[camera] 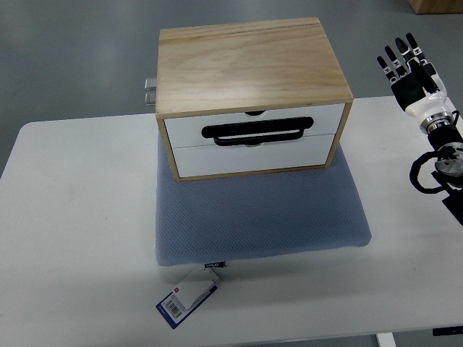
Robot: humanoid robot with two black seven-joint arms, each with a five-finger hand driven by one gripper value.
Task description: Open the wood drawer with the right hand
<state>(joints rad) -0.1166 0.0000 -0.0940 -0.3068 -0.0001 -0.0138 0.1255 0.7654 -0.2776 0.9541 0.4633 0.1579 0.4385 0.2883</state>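
A light wood drawer box [246, 65] stands on a blue-grey cushion [260, 210] on the white table. Its front has two white drawers, one above the other, both closed. A black loop handle [257, 131] lies across the seam between them. My right hand [406, 69] is at the far right, raised beside the box's right side and well apart from it. Its fingers are straight and spread, and it holds nothing. The left arm is not in view.
The white table [72, 238] extends to the left and front of the cushion. A blue and white label tag [187, 298] hangs off the cushion's front edge. A metal fitting [150, 90] sticks out behind the box at left. Black cabling [427, 177] hangs by my right forearm.
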